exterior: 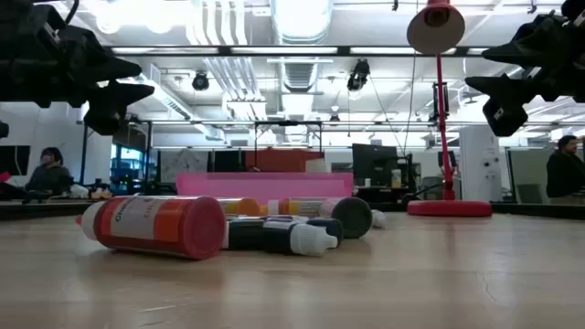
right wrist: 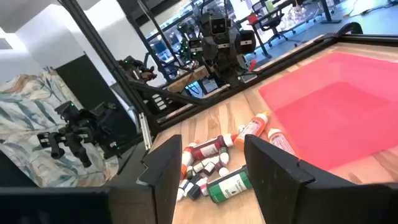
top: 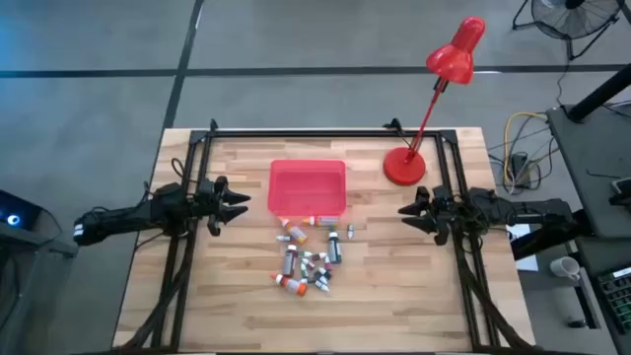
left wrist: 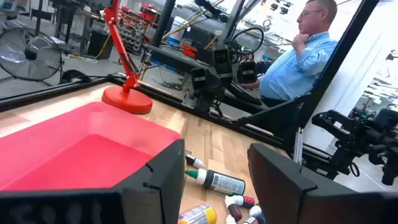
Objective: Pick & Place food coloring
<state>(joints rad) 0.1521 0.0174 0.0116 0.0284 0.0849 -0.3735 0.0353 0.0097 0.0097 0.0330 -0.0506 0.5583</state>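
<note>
Fingers (left wrist: pixel 165 180) of the left gripper (left wrist: pixel 214 180) and right gripper (right wrist: pixel 208 171) gape empty; the wrist views reveal, beyond them, small capped food coloring bottles (top: pixel 308 258) heaped on the worktop (top: pixel 217 296).

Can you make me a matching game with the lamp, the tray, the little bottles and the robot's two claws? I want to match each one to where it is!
Things:
1. red lamp
2. red tray
3. food coloring bottles
4. left gripper and right gripper

Places or states:
A. scattered on the wood in front of the tray
B. standing at the table's far right corner
C. hanging above the table at either side, jaws open, holding nothing
D. lying flat at the middle of the table, empty

Pairs: 1-B, 2-D, 3-A, 4-C
</note>
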